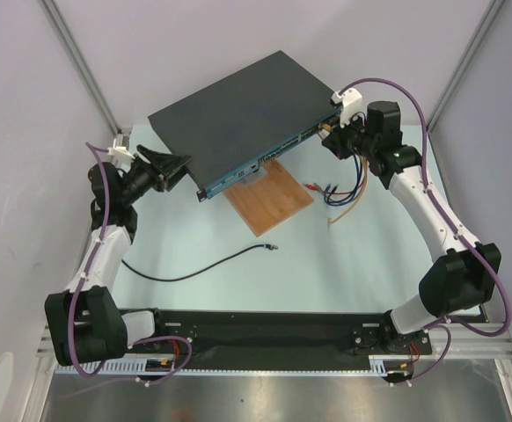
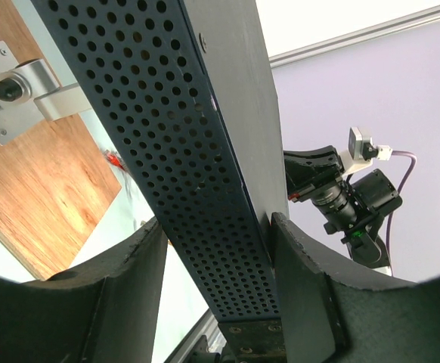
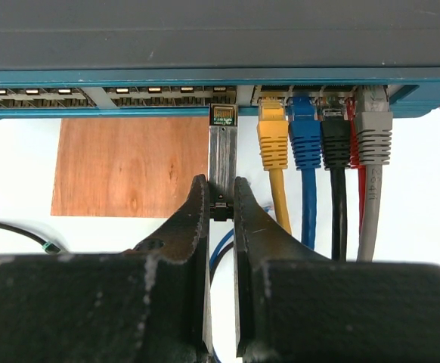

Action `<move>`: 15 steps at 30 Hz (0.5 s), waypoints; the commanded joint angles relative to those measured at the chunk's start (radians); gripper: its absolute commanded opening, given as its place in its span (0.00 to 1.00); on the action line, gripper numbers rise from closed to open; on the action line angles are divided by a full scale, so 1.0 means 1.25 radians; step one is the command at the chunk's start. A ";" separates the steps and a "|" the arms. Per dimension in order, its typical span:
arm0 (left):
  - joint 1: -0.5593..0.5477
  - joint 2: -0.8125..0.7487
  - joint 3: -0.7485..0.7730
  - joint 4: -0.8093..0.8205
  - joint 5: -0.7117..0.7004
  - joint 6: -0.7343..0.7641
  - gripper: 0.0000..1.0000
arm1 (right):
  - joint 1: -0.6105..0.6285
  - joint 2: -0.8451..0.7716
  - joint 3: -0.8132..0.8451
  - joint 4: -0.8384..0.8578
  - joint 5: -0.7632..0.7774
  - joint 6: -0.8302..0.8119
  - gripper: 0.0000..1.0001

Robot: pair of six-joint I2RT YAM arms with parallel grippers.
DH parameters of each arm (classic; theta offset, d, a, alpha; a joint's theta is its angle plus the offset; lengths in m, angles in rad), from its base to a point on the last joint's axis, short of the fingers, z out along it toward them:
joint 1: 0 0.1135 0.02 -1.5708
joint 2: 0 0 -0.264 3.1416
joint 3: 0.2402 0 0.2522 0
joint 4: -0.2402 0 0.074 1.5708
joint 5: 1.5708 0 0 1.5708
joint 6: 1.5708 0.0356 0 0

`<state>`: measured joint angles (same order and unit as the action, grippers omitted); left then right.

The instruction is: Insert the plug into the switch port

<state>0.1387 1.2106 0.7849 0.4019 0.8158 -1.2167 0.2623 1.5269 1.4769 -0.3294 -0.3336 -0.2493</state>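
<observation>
Two tools: each is closed on something, and the right one is on the plug.
Right tool (image 3: 221,189): fingers pressed almost together, pinching a thin silver stick (image 3: 222,155) from both sides.
Silver stick: runs straight from the fingertips to the blue face (image 3: 129,76), with its far end at a socket just left of the yellow cable (image 3: 273,136).
Neighbours: blue cable (image 3: 304,140), then a black one and a grey cable (image 3: 373,140), all seated in the same face.
Left tool (image 2: 216,234): jaws partly spread, clamped across the thickness of the switch box (image 1: 238,101) at its perforated side.
Switch box: flat, dark grey, held askew well above the far part of the surface (image 1: 344,264), its blue face above the wooden board (image 1: 269,200).
Switch port (image 3: 153,92): one of a row of small sockets along the blue face, at the far end of the silver stick.
Plug (image 1: 273,249): the silver stick in the right tool, its far end at the blue face.
</observation>
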 commanded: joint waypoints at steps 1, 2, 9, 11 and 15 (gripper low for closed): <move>-0.020 0.027 0.009 0.028 0.005 0.032 0.00 | 0.033 -0.019 0.014 0.062 -0.025 -0.009 0.00; -0.020 0.027 0.009 0.027 0.006 0.032 0.00 | 0.037 -0.020 0.015 0.062 -0.025 -0.010 0.00; -0.019 0.027 0.009 0.029 0.008 0.031 0.00 | 0.042 -0.019 0.024 0.060 -0.024 -0.018 0.00; -0.020 0.028 0.008 0.028 0.008 0.031 0.00 | 0.042 -0.019 0.028 0.060 -0.035 -0.025 0.00; -0.020 0.030 0.010 0.028 0.008 0.031 0.00 | 0.032 -0.008 0.037 0.055 -0.064 -0.051 0.00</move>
<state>0.1390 1.2129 0.7849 0.4030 0.8169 -1.2236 0.2760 1.5234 1.4776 -0.3328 -0.3061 -0.2821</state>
